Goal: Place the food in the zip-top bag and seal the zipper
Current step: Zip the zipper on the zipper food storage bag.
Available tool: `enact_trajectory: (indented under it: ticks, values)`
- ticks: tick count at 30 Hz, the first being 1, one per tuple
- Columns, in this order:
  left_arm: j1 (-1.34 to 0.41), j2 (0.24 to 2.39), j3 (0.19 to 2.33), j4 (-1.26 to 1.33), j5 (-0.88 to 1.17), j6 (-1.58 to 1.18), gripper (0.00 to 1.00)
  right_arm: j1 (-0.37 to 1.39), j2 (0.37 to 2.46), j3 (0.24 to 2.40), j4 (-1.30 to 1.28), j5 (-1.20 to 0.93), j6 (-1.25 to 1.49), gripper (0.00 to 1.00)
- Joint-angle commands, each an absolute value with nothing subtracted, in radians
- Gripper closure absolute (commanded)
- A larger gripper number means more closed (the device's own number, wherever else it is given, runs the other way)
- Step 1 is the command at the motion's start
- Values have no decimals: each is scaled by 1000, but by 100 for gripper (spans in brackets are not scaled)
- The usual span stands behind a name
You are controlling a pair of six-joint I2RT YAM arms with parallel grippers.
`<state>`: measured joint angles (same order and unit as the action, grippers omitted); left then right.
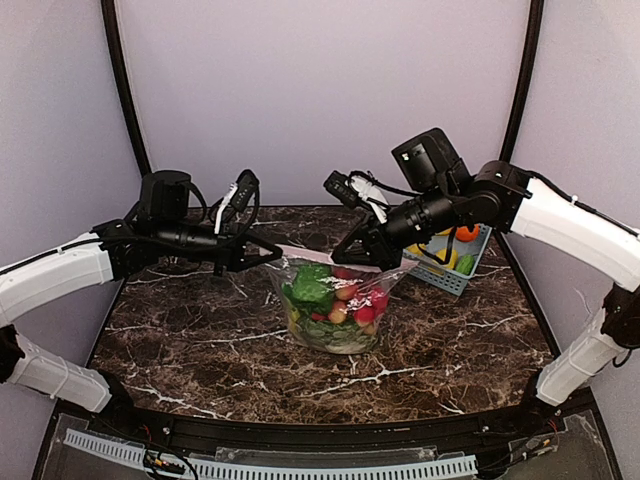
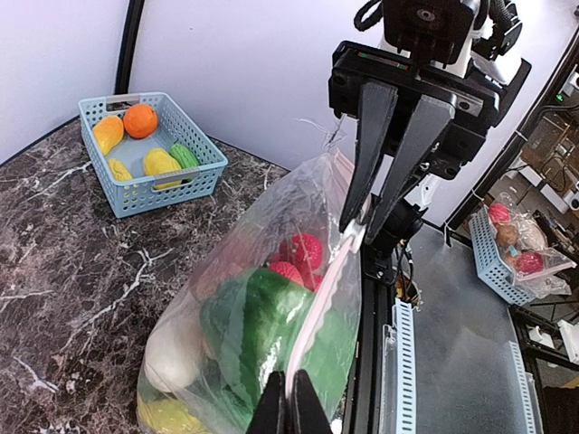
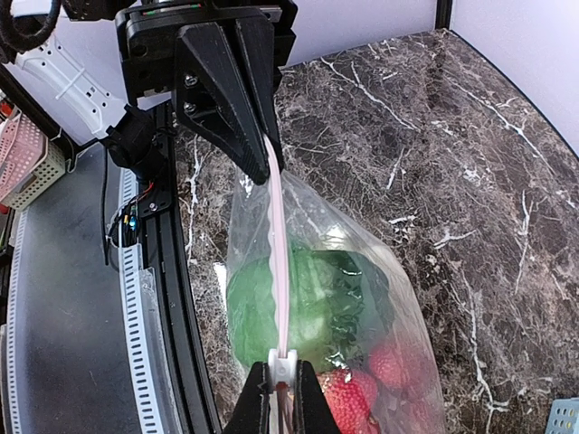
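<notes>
Zip-top bag (image 1: 335, 312) is held upright mid-table by its pink zipper (image 3: 280, 271). The left gripper (image 1: 272, 256) pinches the strip's left end and the right gripper (image 1: 350, 262) the white slider partway along it. The food (image 1: 330, 298), leafy greens, red fruits and something yellow low down, blurs behind the plastic. At far right a blue basket (image 2: 154, 193) holds an orange with yellow and green pieces.
</notes>
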<state>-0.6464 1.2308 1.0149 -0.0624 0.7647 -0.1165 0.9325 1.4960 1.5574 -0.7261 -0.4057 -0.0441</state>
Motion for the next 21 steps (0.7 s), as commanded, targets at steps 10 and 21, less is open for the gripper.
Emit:
enact_trajectory:
  ticks: [10, 21]
  values:
    - [-621, 1147, 1011, -115, 620, -78, 99, 927, 1460, 1550, -738, -311, -26, 100]
    - [-603, 1123, 1005, -126, 585, -76, 99, 923, 1466, 1549, -741, -295, -21, 100]
